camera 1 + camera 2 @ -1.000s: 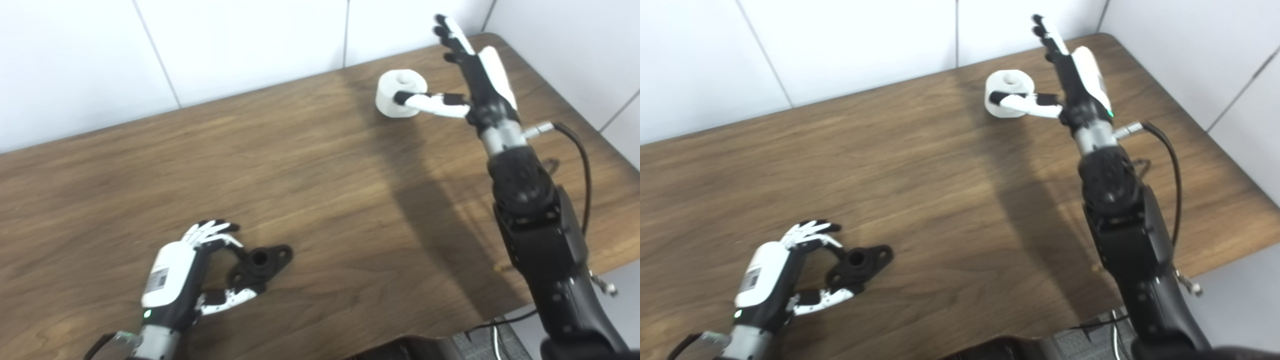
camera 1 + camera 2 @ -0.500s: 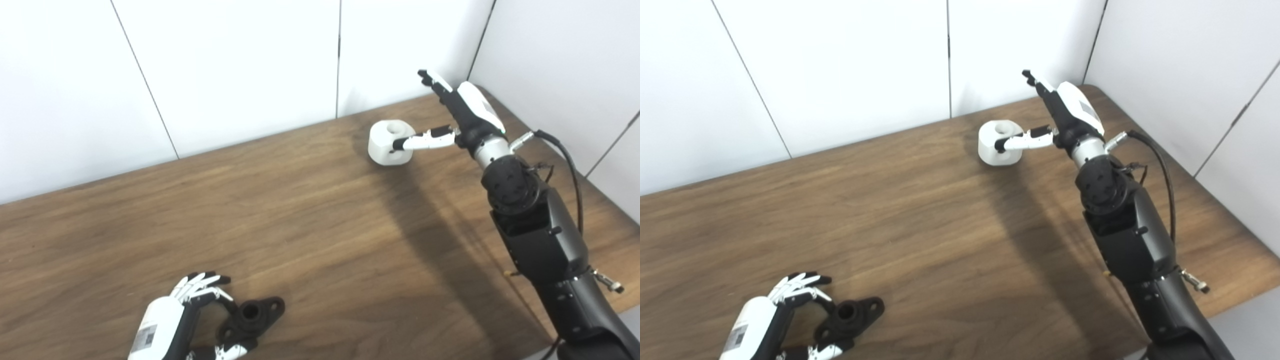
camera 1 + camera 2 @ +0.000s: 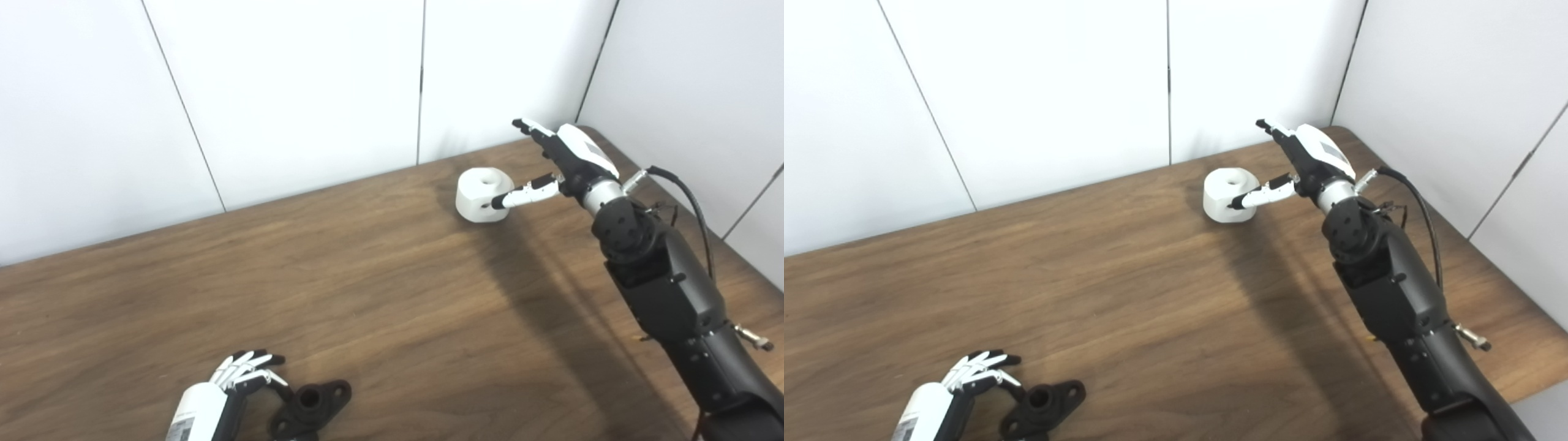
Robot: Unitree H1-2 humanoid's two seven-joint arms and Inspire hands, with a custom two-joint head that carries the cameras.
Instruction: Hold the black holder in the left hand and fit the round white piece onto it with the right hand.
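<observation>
Black holder (image 3: 311, 401) lies at lower left, left hand (image 3: 229, 392) holding it between thumb and fingers. Round white piece (image 3: 484, 195) sits upper right; open right hand (image 3: 560, 162) is near it. Fitting remains.

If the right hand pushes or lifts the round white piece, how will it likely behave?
The round white piece rests on a flat face, hole upward, so it looks more apt to slide on the table than roll. It seems rigid and smooth-sided, perhaps slippery. The right hand is open beside it, thumb at its side.
</observation>
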